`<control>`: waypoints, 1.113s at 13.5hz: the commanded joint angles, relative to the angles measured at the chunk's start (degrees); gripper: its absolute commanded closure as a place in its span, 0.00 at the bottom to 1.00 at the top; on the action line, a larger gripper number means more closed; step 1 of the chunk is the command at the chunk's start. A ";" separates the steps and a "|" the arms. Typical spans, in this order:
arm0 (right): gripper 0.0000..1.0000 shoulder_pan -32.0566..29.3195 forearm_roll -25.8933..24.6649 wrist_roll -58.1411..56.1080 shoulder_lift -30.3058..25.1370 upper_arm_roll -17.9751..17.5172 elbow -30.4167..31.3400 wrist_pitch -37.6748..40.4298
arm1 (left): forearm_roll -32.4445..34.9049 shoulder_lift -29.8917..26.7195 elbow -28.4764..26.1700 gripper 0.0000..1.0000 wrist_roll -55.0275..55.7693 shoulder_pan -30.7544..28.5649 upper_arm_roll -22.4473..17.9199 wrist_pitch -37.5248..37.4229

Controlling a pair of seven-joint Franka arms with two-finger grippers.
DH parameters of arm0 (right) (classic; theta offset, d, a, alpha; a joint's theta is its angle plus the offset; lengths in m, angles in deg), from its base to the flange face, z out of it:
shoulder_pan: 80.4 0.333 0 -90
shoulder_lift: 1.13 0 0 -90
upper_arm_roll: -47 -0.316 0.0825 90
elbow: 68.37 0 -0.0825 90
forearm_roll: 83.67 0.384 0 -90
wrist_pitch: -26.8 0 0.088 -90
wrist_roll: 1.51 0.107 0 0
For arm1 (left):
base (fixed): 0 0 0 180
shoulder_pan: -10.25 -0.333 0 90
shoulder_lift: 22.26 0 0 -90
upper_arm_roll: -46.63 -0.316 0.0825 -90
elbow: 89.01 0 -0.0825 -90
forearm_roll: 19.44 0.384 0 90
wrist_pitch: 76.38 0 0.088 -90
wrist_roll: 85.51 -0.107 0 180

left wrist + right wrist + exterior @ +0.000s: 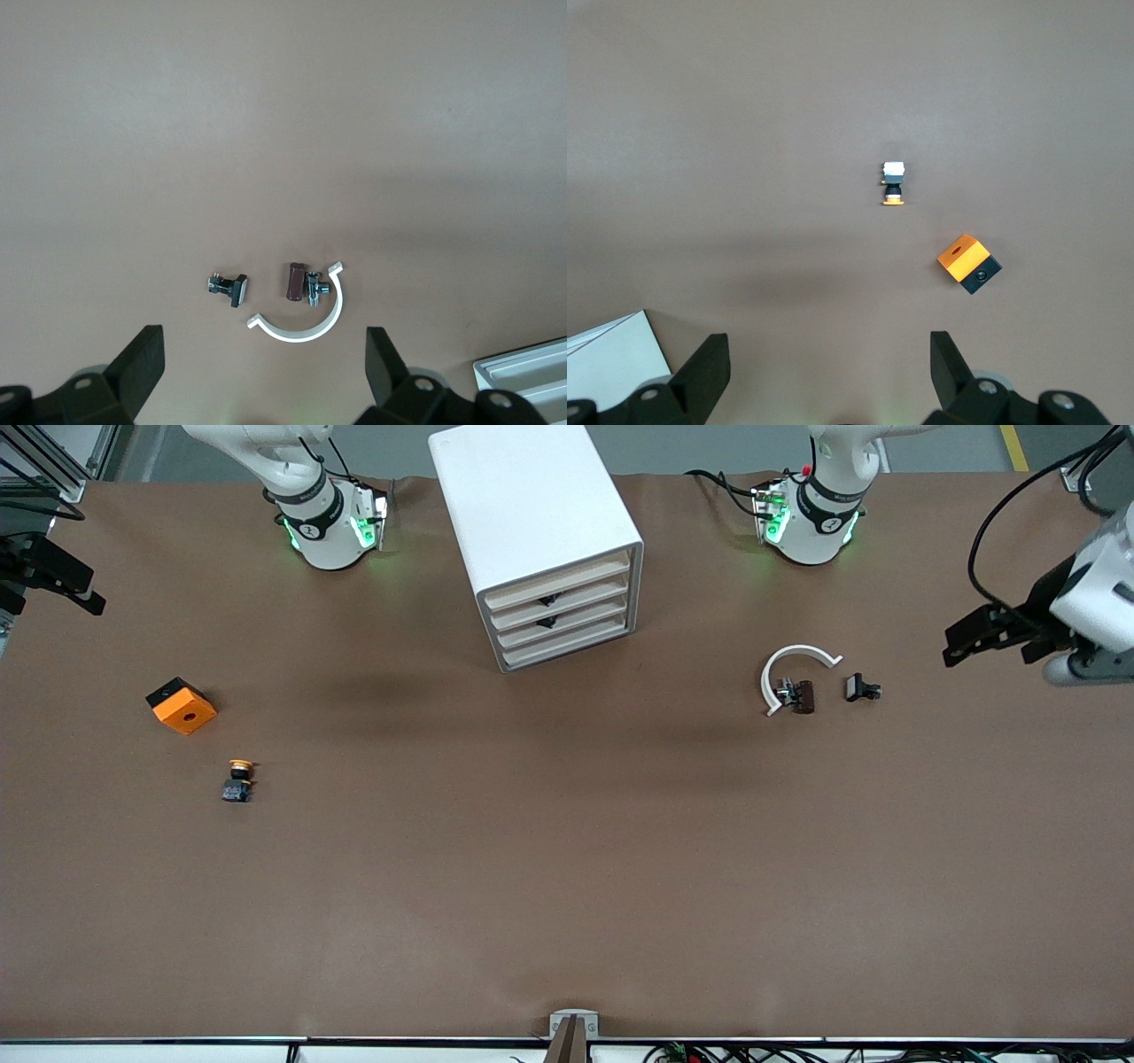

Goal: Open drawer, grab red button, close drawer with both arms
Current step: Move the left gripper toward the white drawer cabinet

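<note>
A: Light? Even, bright, from overhead; table (567,886) matte, no glare.
B: Shadows? Soft dark bands on the table near the cabinet (532,531), at its 7 and 4 o'clock.
A: Focus? Sharp centrally; both wrist views' nearest edges blurred.

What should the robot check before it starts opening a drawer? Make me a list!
1. Left gripper open, holding nothing: ok.
2. Right gripper open, holding nothing: ok.
3. All four drawers in the cabinet shut: ok.
4. Red button in sight: not ok; only an orange-capped button shows.
5. Nothing on the table in front of the drawers: ok.
6. Which drawer holds the button: cannot tell.
</note>
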 commanded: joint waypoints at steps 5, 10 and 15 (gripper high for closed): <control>0.00 -0.11 0.23 -0.06 -0.63 -0.22 -0.33 0.38 | -0.64 10.95 2.64 0.00 8.19 3.62 1.57 -0.18; 0.00 -0.11 0.23 -0.06 -0.63 -0.22 -0.33 0.29 | -6.80 19.73 8.51 0.00 32.27 11.87 1.66 0.61; 0.00 -0.20 0.23 -0.06 -0.63 -0.14 -0.24 0.55 | -9.96 23.70 10.81 0.00 55.22 22.16 1.66 3.42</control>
